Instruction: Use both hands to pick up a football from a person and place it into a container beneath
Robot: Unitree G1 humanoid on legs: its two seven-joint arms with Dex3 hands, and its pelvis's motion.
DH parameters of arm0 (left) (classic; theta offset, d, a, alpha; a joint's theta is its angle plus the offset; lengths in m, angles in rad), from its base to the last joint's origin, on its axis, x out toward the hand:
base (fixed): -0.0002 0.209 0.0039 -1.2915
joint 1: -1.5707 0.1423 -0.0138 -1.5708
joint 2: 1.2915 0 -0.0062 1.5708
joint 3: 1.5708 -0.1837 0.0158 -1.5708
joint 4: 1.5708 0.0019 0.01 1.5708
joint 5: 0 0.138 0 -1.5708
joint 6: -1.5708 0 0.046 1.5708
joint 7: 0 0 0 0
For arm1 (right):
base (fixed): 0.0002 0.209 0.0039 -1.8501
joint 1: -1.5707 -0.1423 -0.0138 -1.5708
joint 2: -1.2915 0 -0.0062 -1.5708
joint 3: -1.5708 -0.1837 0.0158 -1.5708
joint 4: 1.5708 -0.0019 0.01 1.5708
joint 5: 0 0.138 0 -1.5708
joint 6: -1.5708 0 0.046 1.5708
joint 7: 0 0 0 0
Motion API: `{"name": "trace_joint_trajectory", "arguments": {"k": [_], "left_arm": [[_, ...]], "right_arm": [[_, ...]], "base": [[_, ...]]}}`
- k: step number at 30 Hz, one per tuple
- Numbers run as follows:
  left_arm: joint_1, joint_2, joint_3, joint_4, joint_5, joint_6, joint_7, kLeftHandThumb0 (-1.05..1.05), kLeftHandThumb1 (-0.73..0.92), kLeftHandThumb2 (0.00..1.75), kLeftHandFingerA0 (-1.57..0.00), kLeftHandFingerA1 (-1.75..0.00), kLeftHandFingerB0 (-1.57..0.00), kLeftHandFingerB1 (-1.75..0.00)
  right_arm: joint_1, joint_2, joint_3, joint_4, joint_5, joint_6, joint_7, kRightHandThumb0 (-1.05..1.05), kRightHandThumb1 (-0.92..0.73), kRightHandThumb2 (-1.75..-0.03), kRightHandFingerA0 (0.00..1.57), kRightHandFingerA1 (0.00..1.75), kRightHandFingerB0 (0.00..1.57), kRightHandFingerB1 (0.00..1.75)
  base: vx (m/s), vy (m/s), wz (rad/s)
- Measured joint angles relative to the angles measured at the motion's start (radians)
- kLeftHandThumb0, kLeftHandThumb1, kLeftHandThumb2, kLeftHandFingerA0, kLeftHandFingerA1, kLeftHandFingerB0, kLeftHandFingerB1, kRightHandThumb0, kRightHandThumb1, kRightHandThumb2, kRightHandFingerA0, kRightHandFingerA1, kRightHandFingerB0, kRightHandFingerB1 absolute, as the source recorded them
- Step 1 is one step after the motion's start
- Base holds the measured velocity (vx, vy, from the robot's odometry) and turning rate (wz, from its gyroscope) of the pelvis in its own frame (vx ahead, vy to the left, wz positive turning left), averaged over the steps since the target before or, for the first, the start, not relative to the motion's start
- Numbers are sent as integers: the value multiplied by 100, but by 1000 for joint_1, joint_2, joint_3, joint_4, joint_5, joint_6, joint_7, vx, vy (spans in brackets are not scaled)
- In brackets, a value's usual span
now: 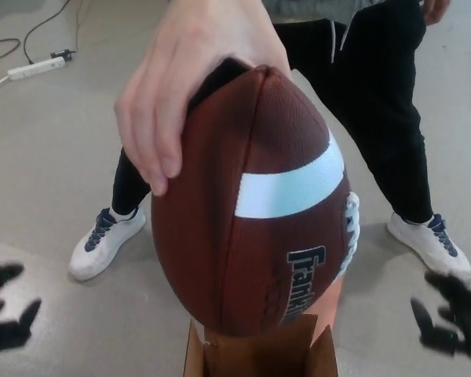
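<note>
Bright, even light; soft shadows on floor (55, 157); blurred robot hands at edges

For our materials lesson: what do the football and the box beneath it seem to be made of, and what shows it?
Football: looks like pebbled brown leather or a synthetic imitation, going by the fine grain, slight sheen and painted white stripe.
Box: probably corrugated cardboard, since it is matte tan with thin, raw-edged open flaps.
</note>
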Motion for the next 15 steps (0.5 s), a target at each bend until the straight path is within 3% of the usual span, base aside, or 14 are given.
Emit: {"name": "trace_joint_trajectory", "arguments": {"k": [1, 2, 3, 4, 5, 6, 7, 8, 9, 10, 11, 12, 14, 15], "left_arm": [[-8, 4, -1, 9, 1, -7, -1, -73, 88, 66, -24, -31, -12, -26], [-14, 7, -3, 19, 3, -15, -2, -35, 52, 108, 0, -46, 0, -47], [-18, 12, -4, 32, 4, -28, -3, -35, 52, 108, 0, -46, 0, -47], [-18, 14, -4, 39, 4, -37, -4, -75, 88, 66, -19, -29, -10, -25], [-18, 14, -3, 42, 4, -42, -6, -75, 70, 106, -7, -43, -1, -28], [-18, 14, 2, 46, 2, -51, -10, -75, 70, 106, -7, -43, -1, -28], [-17, 14, 11, 46, -1, -60, -15, -77, 90, 67, -11, -26, -3, -23], [-17, 14, 21, 45, -4, -69, -20, -73, 75, 111, -2, -38, 0, -22], [-16, 14, 27, 42, -7, -74, -24, -73, 75, 111, -2, -38, 0, -22], [-13, 12, 40, 31, -14, -85, -32, -93, 86, 116, -8, -19, -7, -10], [-6, 11, 53, 12, -23, -97, -40, -91, 83, 118, -6, -20, -3, -14], [4, 9, 63, -14, -30, -106, -47, -91, 83, 117, -3, -17, -2, -15], [28, 2, 74, -77, -43, -119, -57, -93, 82, 116, -6, -19, -4, -17], [43, -4, 80, -116, -49, -123, -63, -93, 82, 116, -6, -19, -4, -17]], "right_arm": [[-8, 0, 1, 7, -1, -12, -4, -70, -74, -105, 6, 42, 3, 31], [-12, 0, 1, 13, -2, -24, -8, -70, -75, -107, 6, 42, 2, 29], [-14, 0, 2, 23, -3, -45, -14, -70, -75, -107, 6, 42, 2, 29], [-14, 0, 2, 26, -3, -57, -17, -77, -77, -109, 12, 45, 0, 27], [-14, 0, 1, 27, -3, -65, -19, -80, -79, -112, 9, 43, 5, 21], [-14, 0, -3, 27, -2, -80, -22, -80, -79, -112, 9, 43, 5, 21], [-13, 1, -9, 23, 1, -95, -23, -82, -82, -113, 8, 41, 6, 18], [-11, 1, -16, 15, 5, -108, -23, -83, -84, -115, 7, 36, 5, 15], [-9, 3, -22, 6, 8, -118, -23, -83, -84, -115, 7, 36, 5, 15], [-3, 5, -35, -17, 14, -134, -23, -87, -88, -117, 7, 32, 5, 10], [5, 8, -46, -47, 23, -149, -21, -85, -87, -119, 15, 31, 0, 12], [15, 12, -54, -82, 29, -161, -20, -88, -83, -99, 10, 25, 0, 5], [35, 21, -61, -155, 39, -177, -13, -88, -91, -80, 14, 26, 0, 9], [47, 27, -63, -196, 44, -182, -9, -88, -91, -80, 14, 26, 0, 9]], "base": [[0, 0, 0], [0, 0, 0], [0, 0, 0], [0, 0, 0], [0, 0, 0], [0, 0, 0], [0, 0, 0], [0, 0, 0], [0, 0, 0], [0, 0, 0], [0, 0, 0], [0, 0, 0], [0, 0, 0], [0, 0, 0]]}}
